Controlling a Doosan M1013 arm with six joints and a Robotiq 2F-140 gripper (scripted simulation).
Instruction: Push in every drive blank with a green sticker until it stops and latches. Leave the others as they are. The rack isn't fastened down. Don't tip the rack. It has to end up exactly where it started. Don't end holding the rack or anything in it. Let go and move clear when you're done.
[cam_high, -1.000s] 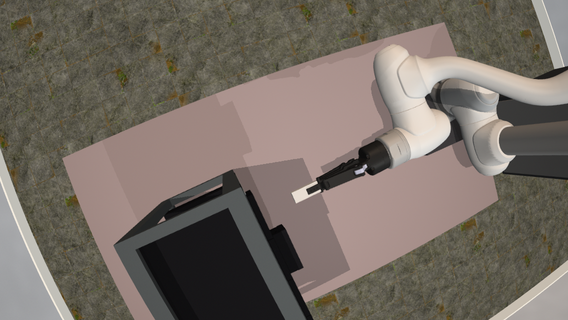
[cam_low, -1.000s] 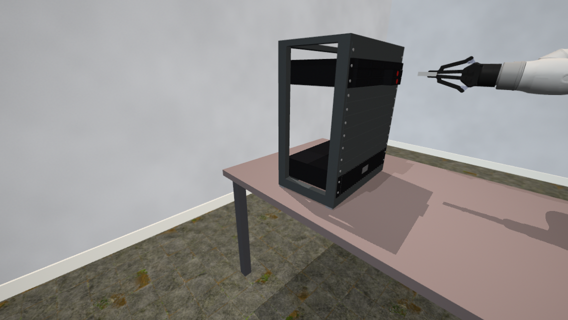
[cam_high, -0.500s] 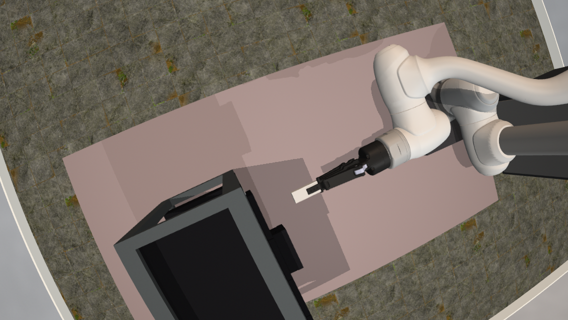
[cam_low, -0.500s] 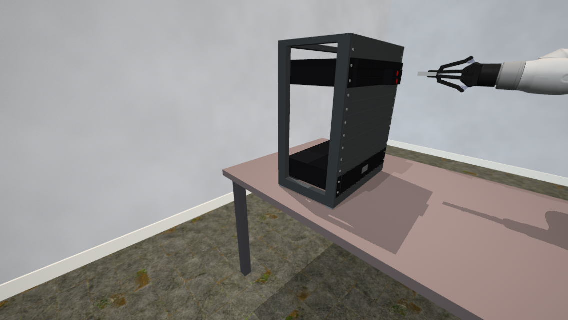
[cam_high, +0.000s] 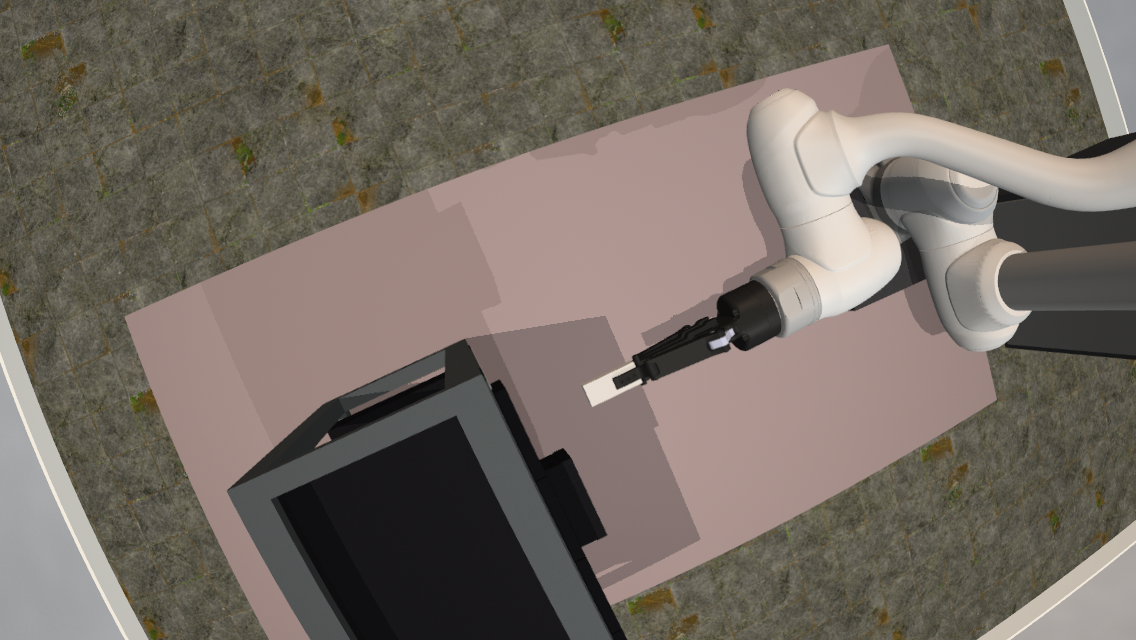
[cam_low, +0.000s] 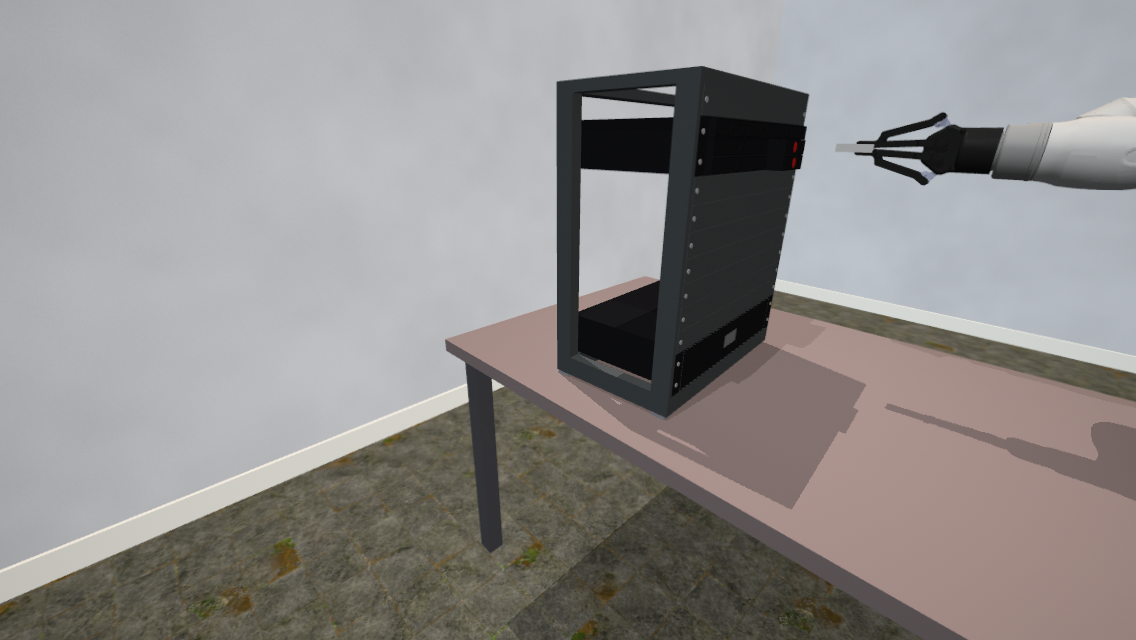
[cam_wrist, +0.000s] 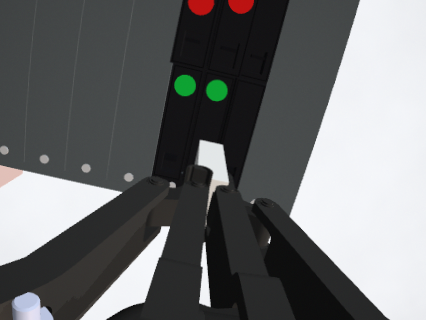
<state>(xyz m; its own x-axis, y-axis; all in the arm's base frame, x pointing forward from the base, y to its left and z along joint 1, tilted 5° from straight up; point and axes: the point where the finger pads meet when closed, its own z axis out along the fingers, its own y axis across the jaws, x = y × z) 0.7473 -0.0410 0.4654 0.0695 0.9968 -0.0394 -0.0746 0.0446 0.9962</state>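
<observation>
A dark grey open rack (cam_high: 476, 381) (cam_low: 685, 238) (cam_wrist: 87, 47) stands on the table. A black drive unit (cam_low: 747, 147) sits in its top slot. In the wrist view two blanks carry green stickers (cam_wrist: 184, 86) (cam_wrist: 217, 90), and two beside them carry red stickers (cam_wrist: 201, 2) (cam_wrist: 241, 0). The red stickers also show in the exterior view (cam_low: 795, 154). A black part (cam_high: 568, 492) juts out from the rack's front. My gripper (cam_high: 628, 380) (cam_low: 862, 148) (cam_wrist: 206, 160) is shut and level with the top unit, a short way off its face. A white flat strip (cam_high: 600, 390) (cam_low: 846, 147) (cam_wrist: 212, 155) sticks out from the fingertips toward the green-sticker blanks.
The pink table (cam_high: 715, 445) (cam_low: 953, 477) carries only the rack, near its far corner. A second black unit (cam_low: 715, 349) sits in the rack's bottom slot. The arm's base stands at the table's other end.
</observation>
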